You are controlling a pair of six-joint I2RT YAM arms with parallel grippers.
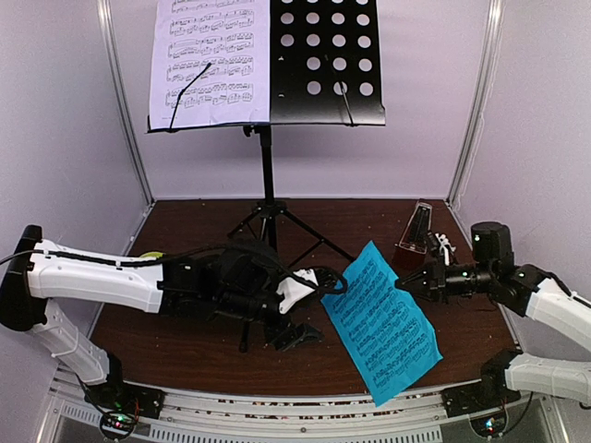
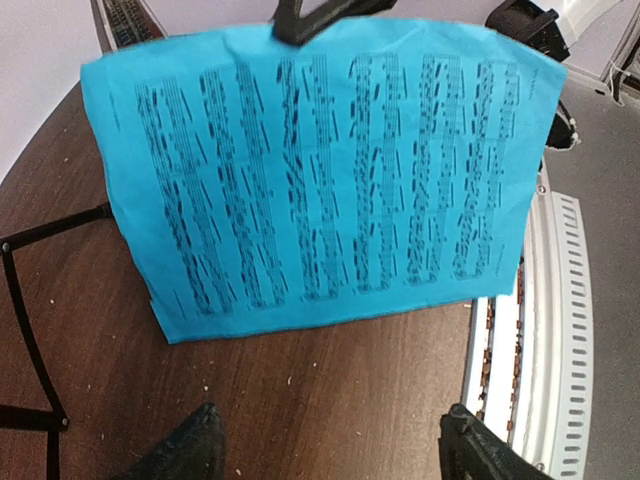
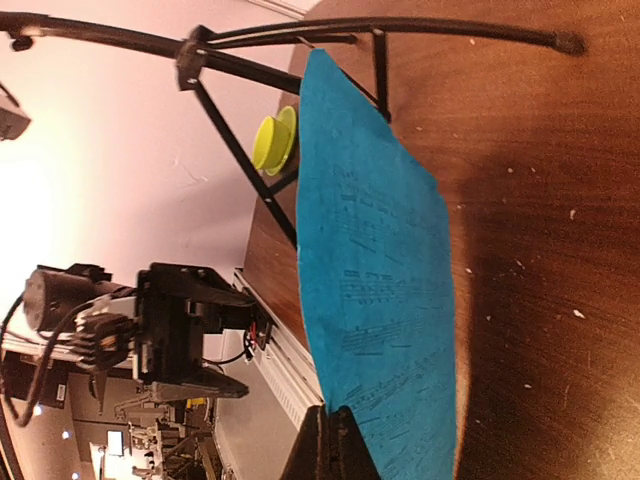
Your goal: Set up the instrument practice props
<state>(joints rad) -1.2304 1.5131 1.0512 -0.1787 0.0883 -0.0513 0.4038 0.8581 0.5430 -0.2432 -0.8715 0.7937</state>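
The black tripod music stand (image 1: 326, 57) stands at the back, with the pale lilac sheet (image 1: 211, 61) on the left half of its perforated desk. My right gripper (image 1: 407, 282) is shut on one edge of the cyan sheet (image 1: 380, 320) and holds it tilted above the table; in the right wrist view its fingers (image 3: 335, 440) pinch the sheet (image 3: 385, 290). My left gripper (image 1: 314, 305) is open and empty just left of the sheet; its fingertips (image 2: 195, 445) are short of the sheet (image 2: 320, 170). The reddish-brown metronome (image 1: 415, 240) stands at the right rear.
The stand's tripod legs (image 1: 277, 221) spread over the middle of the brown table (image 1: 185, 346); they also show in the right wrist view (image 3: 240, 150). A lime-green bowl (image 3: 274, 140) sits at the left behind my left arm. The table's metal front rail (image 2: 560, 330) runs close by.
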